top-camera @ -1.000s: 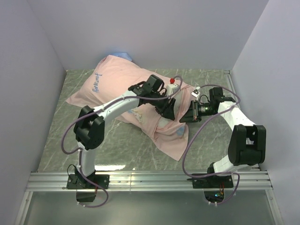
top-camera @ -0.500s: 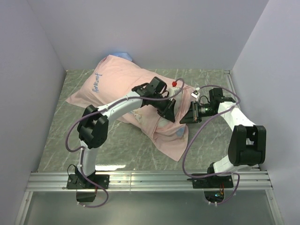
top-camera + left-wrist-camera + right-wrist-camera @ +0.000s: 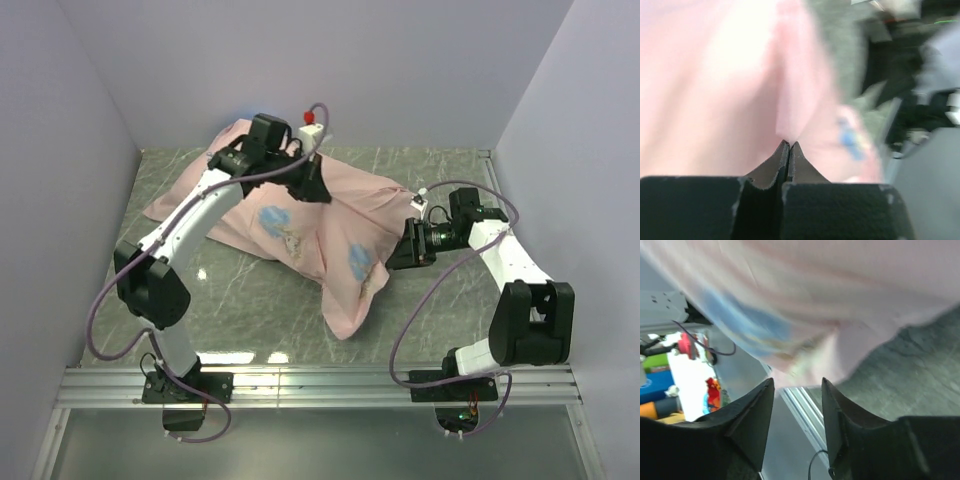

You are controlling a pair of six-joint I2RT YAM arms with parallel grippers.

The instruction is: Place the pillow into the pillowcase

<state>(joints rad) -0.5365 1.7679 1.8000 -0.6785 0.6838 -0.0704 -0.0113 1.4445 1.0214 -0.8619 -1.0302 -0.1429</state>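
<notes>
The pillowcase lies bulging across the table, pale pink with blue printed patches, one corner trailing toward the near edge. No white pillow shows; it is hidden. My left gripper is at the far side of the case, shut on a pinched ridge of pink fabric that rises from its fingertips. My right gripper stands open just off the case's right edge. In its wrist view the pink and blue cloth hangs blurred beyond the gripper, with nothing between the fingers.
The green marbled tabletop is walled in on the left, back and right by pale panels. An aluminium rail runs along the near edge by both arm bases. The right arm shows blurred in the left wrist view.
The left gripper shut on the pillowcase near the middle and swung back and left, dragging fabric so that blue prints now show. The right gripper opened and let go of the cloth.
</notes>
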